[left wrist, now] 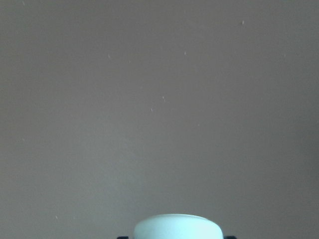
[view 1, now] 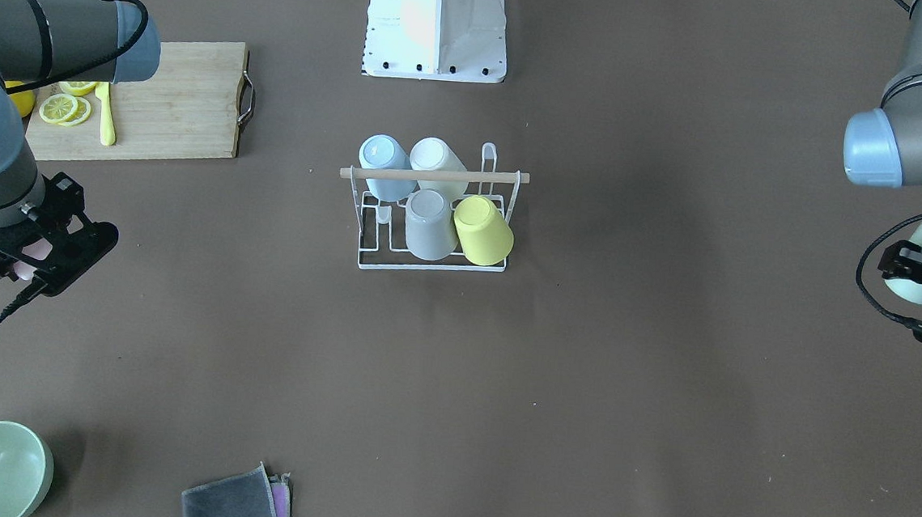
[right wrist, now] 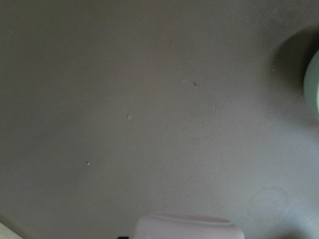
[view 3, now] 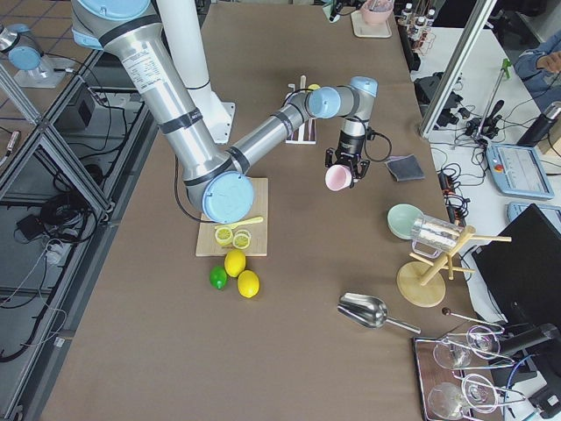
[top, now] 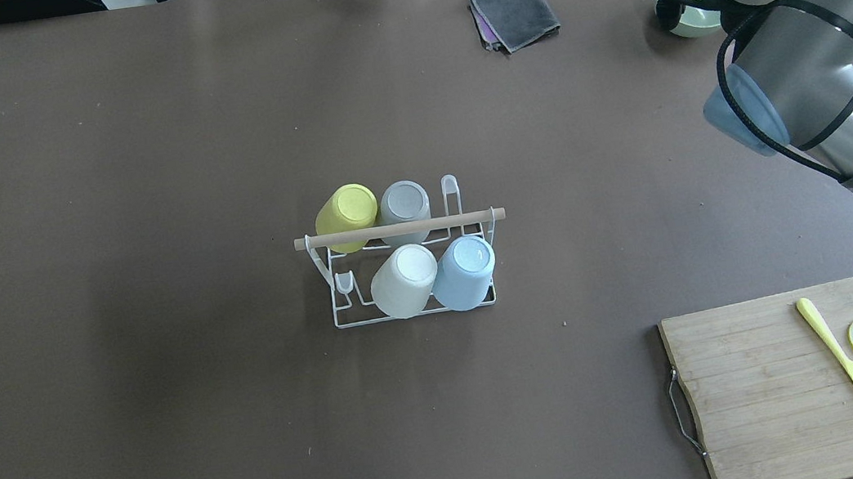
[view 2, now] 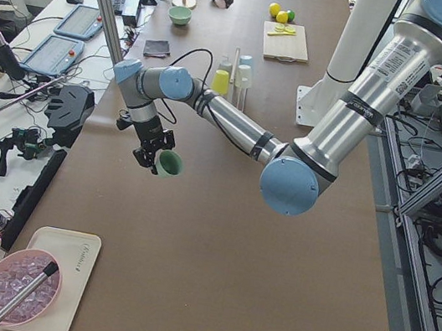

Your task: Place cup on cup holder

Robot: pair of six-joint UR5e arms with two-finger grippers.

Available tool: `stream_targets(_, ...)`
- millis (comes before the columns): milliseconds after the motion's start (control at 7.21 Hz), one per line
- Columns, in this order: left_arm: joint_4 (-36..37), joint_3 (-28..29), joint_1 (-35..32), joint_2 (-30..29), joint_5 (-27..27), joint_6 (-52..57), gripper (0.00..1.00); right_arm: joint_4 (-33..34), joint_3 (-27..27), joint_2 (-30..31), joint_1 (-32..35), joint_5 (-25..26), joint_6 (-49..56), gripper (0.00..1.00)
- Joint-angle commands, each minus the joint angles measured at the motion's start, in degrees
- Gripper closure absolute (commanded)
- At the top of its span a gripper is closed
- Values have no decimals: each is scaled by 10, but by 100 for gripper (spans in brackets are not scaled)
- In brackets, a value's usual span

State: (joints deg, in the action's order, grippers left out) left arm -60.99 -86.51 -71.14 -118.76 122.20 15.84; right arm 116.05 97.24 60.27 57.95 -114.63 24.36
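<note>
The left gripper [view 1: 911, 269] is closed on a mint cup [view 2: 170, 164] and the right gripper [view 1: 33, 251] on a pink cup [view 3: 337, 179]. The side views show both cups held above the table [top: 168, 405], while each wrist view shows only a cup rim. The cup holder [top: 338, 321] stands between the grippers, well apart from both, with open table on each side. It carries a yellow cup [top: 345, 213], a grey cup [top: 404, 203], a white cup [top: 403, 280] and a blue cup [top: 465, 267]. A bare prong [top: 344, 282] stands toward the left gripper, a second bare prong [top: 450, 185] toward the right gripper. A green bowl [view 3: 405, 221] lies just beside the right gripper.
</note>
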Motion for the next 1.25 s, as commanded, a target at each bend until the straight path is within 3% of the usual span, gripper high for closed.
stream_targets(0,-164,-7,-1,3,1,-28,100,-79,1,12,11,-76,-45,100)
stream_targets(139,-247,-8,7,2,1,-92,100,-168,-1,51,16,-120,-41,100)
stream_targets(277,-338,-9,17,2,-2,-179,100,-257,-3,76,16,-129,-99,100)
stream_targets(555,-503,-7,43,4,-4,-279,100,-321,5,98,16,-185,-154,100)
stream_targets(693,-591,-7,55,4,-4,-312,100,-324,2,93,15,-183,-193,100)
stream_targets(971,-796,-10,77,48,1,-359,100,-390,-44,87,15,-187,-160,100)
stream_targets(1109,-903,9,91,68,34,-394,100,-445,-78,77,15,-199,-156,100)
